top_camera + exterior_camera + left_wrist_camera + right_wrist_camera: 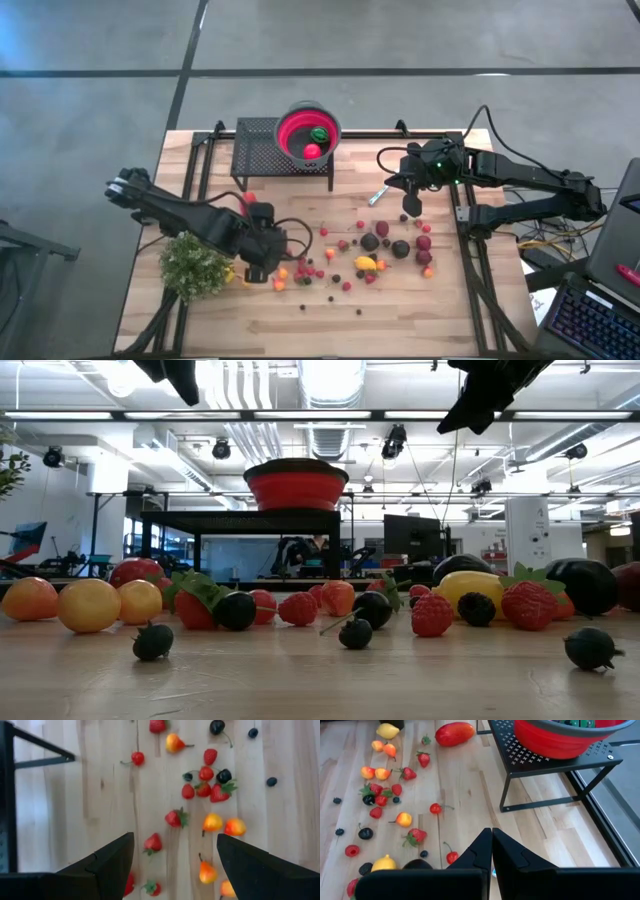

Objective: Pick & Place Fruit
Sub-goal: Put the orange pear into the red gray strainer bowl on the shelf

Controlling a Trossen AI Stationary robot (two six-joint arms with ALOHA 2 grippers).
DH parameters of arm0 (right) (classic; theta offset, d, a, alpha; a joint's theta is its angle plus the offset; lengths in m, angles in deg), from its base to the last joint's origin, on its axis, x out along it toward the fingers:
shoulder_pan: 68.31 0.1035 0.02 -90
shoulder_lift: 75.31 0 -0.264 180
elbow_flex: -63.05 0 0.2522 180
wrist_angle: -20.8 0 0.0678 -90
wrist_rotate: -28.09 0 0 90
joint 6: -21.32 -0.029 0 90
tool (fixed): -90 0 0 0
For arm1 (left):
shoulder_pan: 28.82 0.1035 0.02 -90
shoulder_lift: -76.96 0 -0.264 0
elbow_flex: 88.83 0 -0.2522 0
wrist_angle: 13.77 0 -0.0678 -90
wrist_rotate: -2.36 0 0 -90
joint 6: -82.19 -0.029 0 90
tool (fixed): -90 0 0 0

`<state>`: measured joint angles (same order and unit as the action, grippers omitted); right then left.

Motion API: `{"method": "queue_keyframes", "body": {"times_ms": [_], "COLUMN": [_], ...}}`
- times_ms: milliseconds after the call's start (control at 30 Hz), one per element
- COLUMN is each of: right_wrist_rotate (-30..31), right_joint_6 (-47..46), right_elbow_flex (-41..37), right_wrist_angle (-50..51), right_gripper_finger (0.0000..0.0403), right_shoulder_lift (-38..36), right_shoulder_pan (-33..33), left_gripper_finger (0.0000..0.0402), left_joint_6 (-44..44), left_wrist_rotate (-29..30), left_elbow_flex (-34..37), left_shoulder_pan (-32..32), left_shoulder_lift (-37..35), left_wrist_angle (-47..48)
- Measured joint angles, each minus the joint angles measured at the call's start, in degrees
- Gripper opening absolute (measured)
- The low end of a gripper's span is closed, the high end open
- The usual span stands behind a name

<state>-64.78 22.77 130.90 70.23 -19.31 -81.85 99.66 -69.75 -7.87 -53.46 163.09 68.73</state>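
Many small toy fruits (372,252) in red, orange, yellow and dark maroon lie scattered on the wooden table's middle; the low view shows them in a row (300,606). A larger red piece (454,733) lies near the rack. My left gripper (175,839) hangs open above the left part of the scatter (258,268), with strawberries (173,817) and orange-yellow pieces (212,822) below its fingers, touching none. My right gripper (492,834) is shut and empty, held above the table's right side (411,205).
A black perforated rack (255,150) stands at the far middle and carries a red and grey bowl (290,130) with a green and a red piece inside. A bushy green plant (193,265) sits beside the left arm. A silver knife (378,195) lies near the right gripper.
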Motion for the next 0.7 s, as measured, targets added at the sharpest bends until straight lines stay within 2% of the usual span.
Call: {"method": "queue_keyframes", "body": {"times_ms": [100,200,433,700], "right_wrist_rotate": [0.0,0.0,0.0,0.0], "right_joint_6": [0.01,0.01,0.23,0.55], "right_elbow_flex": [0.0,0.0,0.0,0.0], "right_wrist_angle": [-0.01,-0.02,-0.25,-0.81], "right_gripper_finger": [0.0008,0.0008,0.0008,0.0008], "right_shoulder_lift": [0.0,0.0,0.09,0.11], "right_shoulder_pan": [0.01,0.0,0.01,0.02], "left_gripper_finger": [0.0289,0.0289,0.0289,0.0289], "left_joint_6": [-0.04,0.11,5.38,8.86], "left_wrist_rotate": [-1.22,-5.06,-11.58,-12.94], "left_elbow_flex": [3.1,6.23,13.08,19.74], "left_shoulder_pan": [0.0,0.0,0.0,0.0], "left_shoulder_lift": [0.09,0.09,0.09,0.09], "left_wrist_angle": [-4.45,-7.88,-10.78,-11.33]}}
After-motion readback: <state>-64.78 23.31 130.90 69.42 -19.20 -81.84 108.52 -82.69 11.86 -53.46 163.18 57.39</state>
